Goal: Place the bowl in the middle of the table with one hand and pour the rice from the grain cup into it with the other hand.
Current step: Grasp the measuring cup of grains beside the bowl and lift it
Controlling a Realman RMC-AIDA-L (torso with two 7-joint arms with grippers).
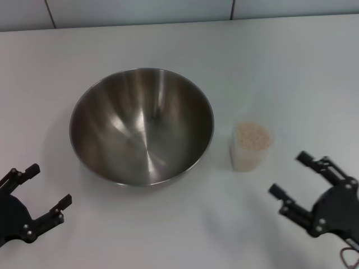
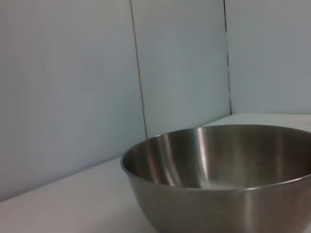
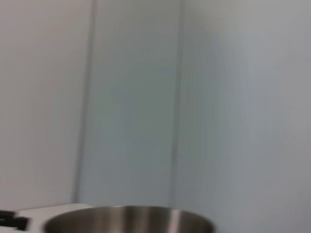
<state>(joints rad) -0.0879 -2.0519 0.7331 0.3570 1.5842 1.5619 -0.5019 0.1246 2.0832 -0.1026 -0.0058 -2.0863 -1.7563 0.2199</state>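
Observation:
The steel bowl (image 1: 141, 126) sits upright and empty on the white table (image 1: 269, 67), a little left of centre. It also shows in the left wrist view (image 2: 218, 179) and the right wrist view (image 3: 129, 221). The clear grain cup (image 1: 250, 147) stands upright just right of the bowl, full of rice (image 1: 252, 135). My left gripper (image 1: 46, 186) is open and empty at the near left, short of the bowl. My right gripper (image 1: 290, 175) is open and empty at the near right, a little nearer than the cup.
A grey panelled wall (image 1: 168, 11) runs along the table's far edge. Bare tabletop lies behind the bowl and to the far right.

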